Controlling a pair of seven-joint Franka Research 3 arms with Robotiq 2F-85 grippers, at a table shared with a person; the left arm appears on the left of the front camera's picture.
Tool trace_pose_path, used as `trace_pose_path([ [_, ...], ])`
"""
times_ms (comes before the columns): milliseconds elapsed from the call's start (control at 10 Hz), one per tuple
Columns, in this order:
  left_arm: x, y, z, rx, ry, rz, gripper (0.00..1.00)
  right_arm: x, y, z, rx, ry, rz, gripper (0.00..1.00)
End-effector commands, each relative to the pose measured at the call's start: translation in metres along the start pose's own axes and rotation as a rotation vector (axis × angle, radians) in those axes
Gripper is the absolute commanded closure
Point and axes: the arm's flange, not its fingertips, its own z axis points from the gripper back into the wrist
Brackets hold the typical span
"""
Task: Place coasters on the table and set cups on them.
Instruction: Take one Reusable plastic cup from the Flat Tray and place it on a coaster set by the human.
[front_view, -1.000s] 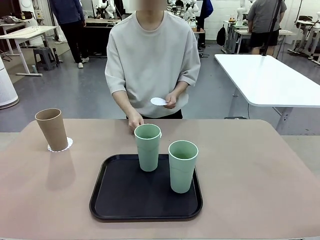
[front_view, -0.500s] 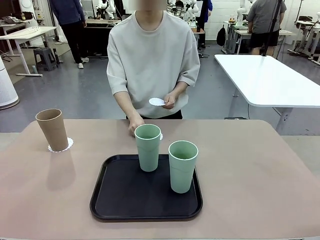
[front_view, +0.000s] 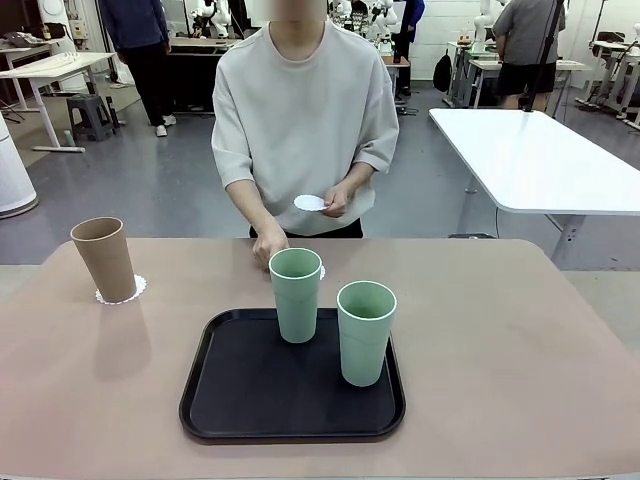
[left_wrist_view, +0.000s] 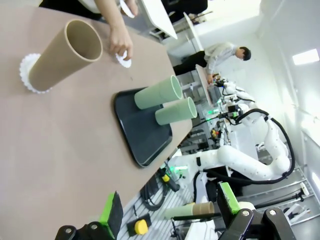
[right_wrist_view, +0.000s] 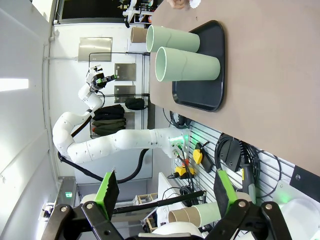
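Observation:
A tan-brown cup (front_view: 103, 258) stands on a lacy white coaster (front_view: 121, 292) at the table's (front_view: 520, 350) far left. Two mint green cups (front_view: 295, 293) (front_view: 366, 331) stand upright on the black tray (front_view: 240, 395). Behind the left mint cup, one hand of the person (front_view: 268, 246) rests on a second coaster (front_view: 320, 271) lying on the table. The other hand holds a third coaster (front_view: 310, 202) at waist height. In the left wrist view my left gripper (left_wrist_view: 169, 207) is open and empty, well back from the tan cup (left_wrist_view: 65, 55). My right gripper (right_wrist_view: 165, 192) is open too, away from the mint cups (right_wrist_view: 187, 64).
The tray sits in the middle of the table toward my side. The person stands at the far edge. A white-topped table (front_view: 540, 160) stands off to the right behind. Bare tabletop lies to the right of the tray.
The person's raised hand with the coaster has drifted slightly left. The cups, the tray and both grippers have not moved.

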Motion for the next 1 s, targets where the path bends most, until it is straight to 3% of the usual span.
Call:
trace_pose_path([
  [0, 0.0004, -0.0004, 0.0002, 0.002, -0.018, 0.001, 0.00, -0.0003, 0.0001, 0.0003, 0.012, 0.001, 0.004, 0.00],
  [900, 0.0004, -0.0004, 0.0002, 0.002, -0.018, 0.001, 0.00, -0.0003, 0.0001, 0.0003, 0.012, 0.001, 0.004, 0.00],
])
